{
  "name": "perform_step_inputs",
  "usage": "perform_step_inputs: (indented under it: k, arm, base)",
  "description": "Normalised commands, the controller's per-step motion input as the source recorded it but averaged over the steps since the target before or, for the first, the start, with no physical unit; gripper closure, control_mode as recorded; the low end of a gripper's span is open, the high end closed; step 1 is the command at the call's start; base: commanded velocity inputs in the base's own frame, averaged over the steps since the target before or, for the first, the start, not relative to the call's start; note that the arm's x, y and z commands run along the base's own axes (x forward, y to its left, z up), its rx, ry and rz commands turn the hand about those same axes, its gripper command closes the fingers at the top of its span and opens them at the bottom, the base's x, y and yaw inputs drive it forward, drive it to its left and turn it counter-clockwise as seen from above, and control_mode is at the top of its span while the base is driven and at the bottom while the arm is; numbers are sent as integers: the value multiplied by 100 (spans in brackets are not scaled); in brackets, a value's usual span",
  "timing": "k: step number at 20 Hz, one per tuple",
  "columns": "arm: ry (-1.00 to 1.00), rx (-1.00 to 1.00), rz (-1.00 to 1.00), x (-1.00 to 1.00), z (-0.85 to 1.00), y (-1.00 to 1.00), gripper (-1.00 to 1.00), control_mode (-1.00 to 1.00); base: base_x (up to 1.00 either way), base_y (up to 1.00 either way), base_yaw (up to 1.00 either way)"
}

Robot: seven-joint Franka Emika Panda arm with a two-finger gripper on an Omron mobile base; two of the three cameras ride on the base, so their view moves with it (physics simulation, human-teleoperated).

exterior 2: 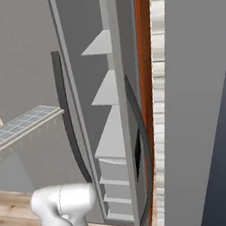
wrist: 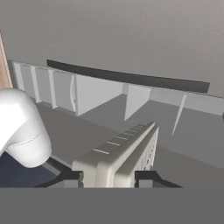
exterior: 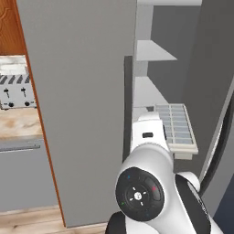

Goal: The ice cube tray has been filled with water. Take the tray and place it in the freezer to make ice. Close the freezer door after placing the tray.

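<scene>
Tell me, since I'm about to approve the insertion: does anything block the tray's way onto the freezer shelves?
Nothing visible does. The gripper holds the ice cube tray before the open freezer, whose shelves look bare; the freezer door is swung aside.

The pale grey-white plastic ice cube tray (exterior: 178, 124) shows a grid of square cells. The tall matte grey freezer (exterior 2: 107, 110) has pale grey shelves, a dark handle and reddish-brown wooden trim.

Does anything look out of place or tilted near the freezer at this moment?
Nothing looks spilled or damaged. The ice cube tray sits clamped between the fingers, held in the air in front of the open freezer, not yet on a shelf.
</scene>
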Motion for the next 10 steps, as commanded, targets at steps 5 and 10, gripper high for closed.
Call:
perform_step_inputs:
  k: [5, 10]
  arm:
    - [0, 0, 0, 0, 0, 0, 100, 100]
    - [0, 0, 0, 0, 0, 0, 100, 100]
  base:
    - [54, -14, -1]
    - [43, -42, -8]
